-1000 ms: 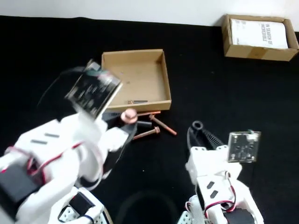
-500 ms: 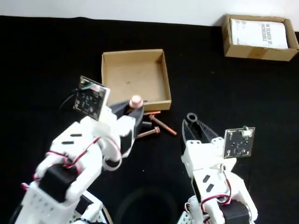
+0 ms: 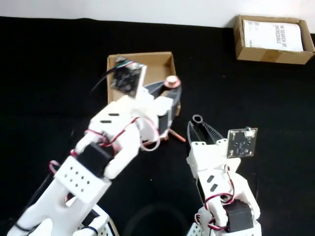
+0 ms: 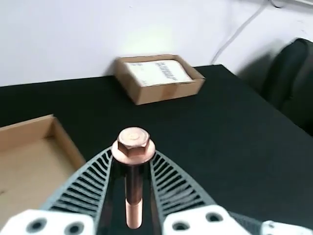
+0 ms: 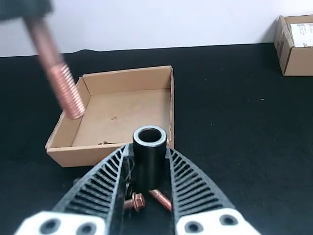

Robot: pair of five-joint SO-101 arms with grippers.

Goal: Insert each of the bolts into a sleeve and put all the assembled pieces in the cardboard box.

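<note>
While upright, bolt (image 4: 133, 181) between left fingers (image 4: 87, 188).

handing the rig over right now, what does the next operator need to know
Left arm: jaws shut on a bolt, head up, held in the air by the cardboard box.
Right arm: jaws shut on a black sleeve, upright, open end up, in front of the box.
Loose bolts lie on the table just before the box.
Done: one bolt and one sleeve in hand.
Left: the bolt is not yet in the sleeve; insert it, box the piece, then the loose bolts.
</note>
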